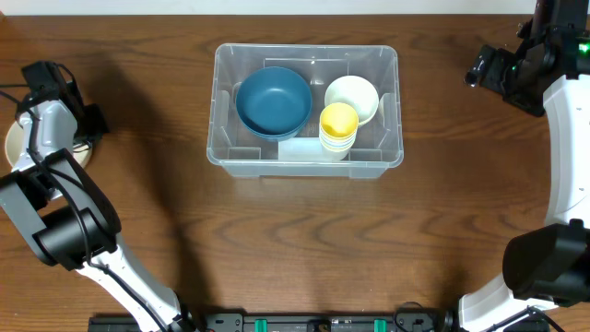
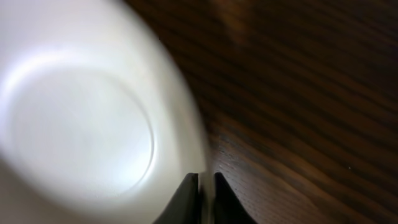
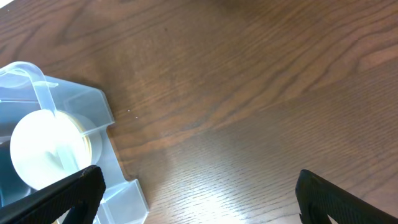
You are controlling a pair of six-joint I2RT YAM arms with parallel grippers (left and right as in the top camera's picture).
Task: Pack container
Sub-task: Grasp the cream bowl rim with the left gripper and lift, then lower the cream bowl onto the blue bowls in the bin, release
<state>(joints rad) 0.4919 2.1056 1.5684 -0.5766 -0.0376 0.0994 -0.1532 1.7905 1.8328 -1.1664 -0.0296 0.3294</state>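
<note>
At desk's (image 1: pixel 304 240) left edge | left pincer (image 2: pixel 203 182) is pinching white bowl (image 2: pixel 81 124) by rim | right pincer (image 3: pixel 200 194) is gaping wide | next: lifting bowl clear, carrying right into clear bin (image 1: pixel 226 157)

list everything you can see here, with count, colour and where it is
container: 1, clear plastic, middle of the table
blue bowl: 1, blue, left side of the container
white bowl: 1, white, right side of the container, far corner
cup stack: 1 stack, yellow cup on top, paler below, count unclear, just nearer than the white bowl
label: 1, white, on the container's base
loose white bowl: 1, white, on the table at its left edge, outside the container
table: 1, dark brown wood
left fingers: black, shut on the loose white bowl's rim
right fingers: black, open, above bare table right of the container
</note>
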